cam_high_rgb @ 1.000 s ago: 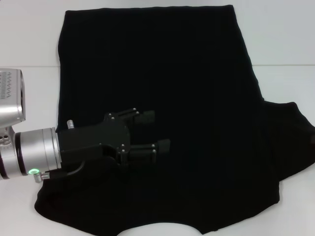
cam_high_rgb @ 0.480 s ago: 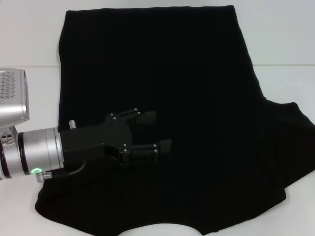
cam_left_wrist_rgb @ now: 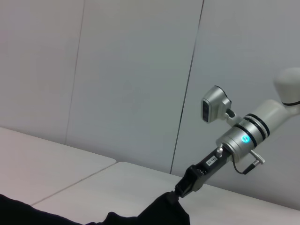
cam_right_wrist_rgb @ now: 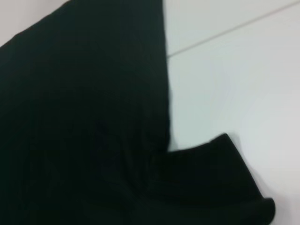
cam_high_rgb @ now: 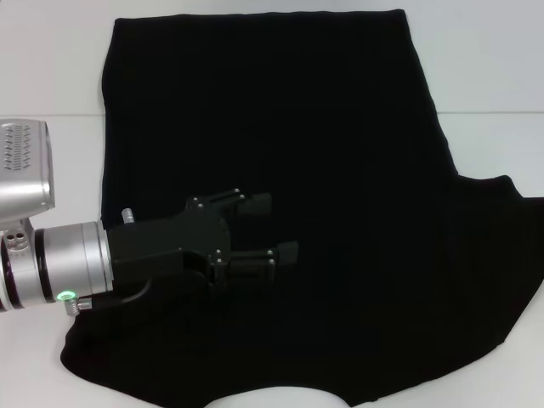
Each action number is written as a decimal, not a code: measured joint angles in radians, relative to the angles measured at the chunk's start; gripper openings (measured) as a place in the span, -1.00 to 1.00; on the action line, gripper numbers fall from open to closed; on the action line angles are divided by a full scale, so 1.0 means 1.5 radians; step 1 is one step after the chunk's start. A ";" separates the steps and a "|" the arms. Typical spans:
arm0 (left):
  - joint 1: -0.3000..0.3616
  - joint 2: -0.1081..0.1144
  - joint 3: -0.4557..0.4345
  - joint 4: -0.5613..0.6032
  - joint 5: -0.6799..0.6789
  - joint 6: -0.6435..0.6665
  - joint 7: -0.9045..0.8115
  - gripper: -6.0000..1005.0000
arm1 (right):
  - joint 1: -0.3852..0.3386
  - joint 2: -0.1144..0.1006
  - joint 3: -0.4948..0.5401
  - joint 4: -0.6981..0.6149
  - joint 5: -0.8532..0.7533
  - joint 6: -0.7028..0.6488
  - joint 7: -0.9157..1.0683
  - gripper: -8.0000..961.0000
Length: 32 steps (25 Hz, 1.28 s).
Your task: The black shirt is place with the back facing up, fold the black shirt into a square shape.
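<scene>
Black shirt (cam_high_rgb: pixel 280 170) lies on the white worktop (cam_high_rgb: pixel 493 76). Over the last second its right sleeve is dragged outward by the right claw (cam_left_wrist_rgb: pixel 180 192), clenched on the sleeve fabric. Left claw (cam_high_rgb: pixel 280 228) hovers released over the left side, nudged slightly inward. Spreading, no fold yet.

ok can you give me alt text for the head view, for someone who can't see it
A large black shirt lies spread flat on a white table, filling most of the view. The left gripper, open, sits over the shirt's near left part, reaching in from the left on a silver arm. The right gripper is out of this view.
</scene>
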 joint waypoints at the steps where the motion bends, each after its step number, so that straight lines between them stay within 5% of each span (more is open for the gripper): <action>1: 0.000 0.000 0.000 0.000 0.000 0.000 0.000 0.71 | 0.003 0.000 0.000 0.000 0.000 0.000 0.000 -0.79; 10: 0.003 0.000 -0.002 0.000 0.000 0.000 0.000 0.71 | 0.024 0.005 -0.002 0.000 -0.001 -0.009 0.000 -0.74; 21: 0.005 0.000 -0.005 0.000 0.000 0.000 0.000 0.71 | 0.134 0.061 -0.154 0.007 -0.002 0.003 0.024 -0.67; 26: 0.005 0.000 -0.006 0.000 0.001 -0.012 0.000 0.71 | 0.159 0.068 -0.227 0.003 -0.002 -0.009 0.044 -0.64; 30: 0.005 0.000 -0.006 0.000 0.002 -0.020 0.000 0.71 | 0.166 0.067 -0.221 0.001 0.001 -0.012 0.045 -0.62; 32: 0.005 0.001 -0.006 0.000 0.001 -0.020 0.000 0.71 | 0.162 0.064 -0.212 0.001 0.003 -0.012 0.049 -0.44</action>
